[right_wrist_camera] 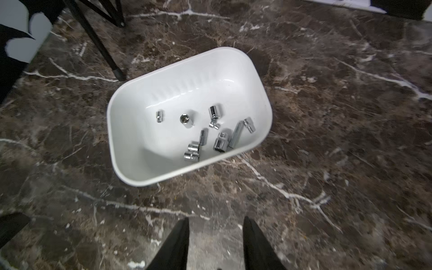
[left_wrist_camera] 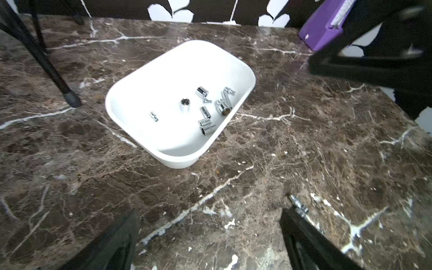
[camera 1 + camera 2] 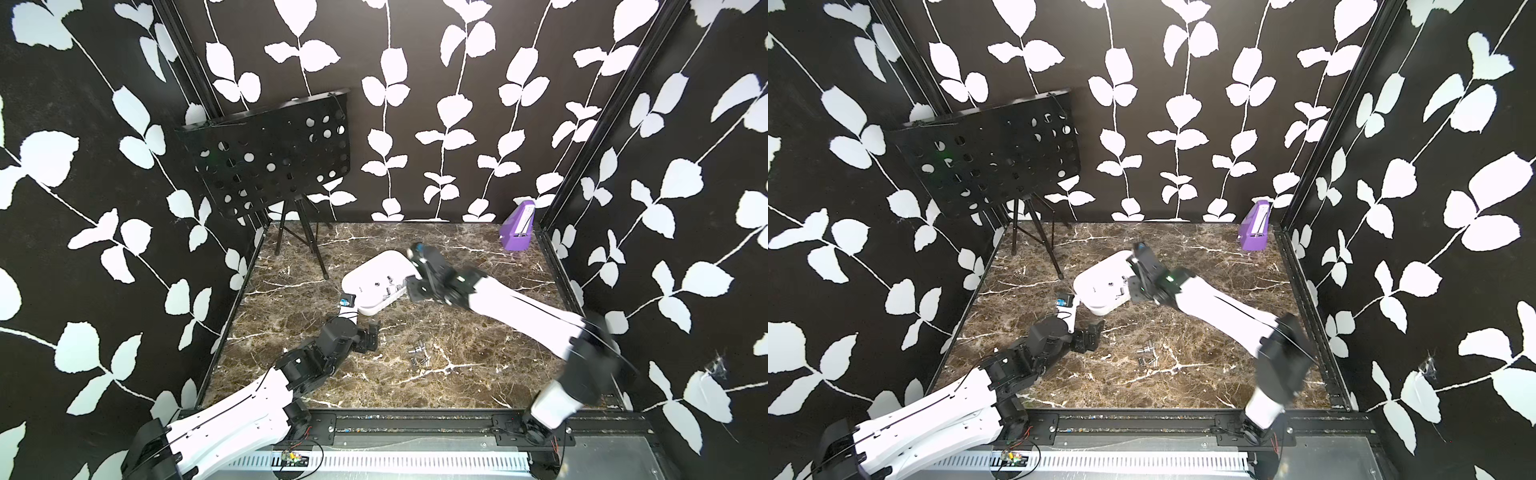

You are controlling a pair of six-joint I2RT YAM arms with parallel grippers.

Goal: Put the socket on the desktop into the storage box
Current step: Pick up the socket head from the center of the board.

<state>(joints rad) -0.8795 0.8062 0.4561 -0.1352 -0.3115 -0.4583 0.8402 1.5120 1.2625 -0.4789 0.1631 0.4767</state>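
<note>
The white storage box (image 3: 374, 270) (image 3: 1100, 274) lies mid-desktop and holds several chrome sockets (image 1: 216, 146) (image 2: 205, 109). A few more sockets (image 3: 417, 357) (image 3: 1145, 353) lie loose on the brown marble desktop (image 3: 478, 332), nearer the front. My right gripper (image 3: 409, 293) (image 1: 216, 224) hangs beside the box's right rim, open, with only bare marble between its fingers. My left gripper (image 3: 371, 334) (image 2: 210, 224) hangs well above the desktop in front of the box, open wide and empty. One loose socket (image 2: 298, 205) lies below, just outside one of its fingertips.
A black perforated music stand (image 3: 270, 158) on a tripod stands at the back left, one foot (image 3: 325, 276) close to the box. A small upright purple box (image 3: 517, 226) is in the back right corner. Patterned walls close three sides.
</note>
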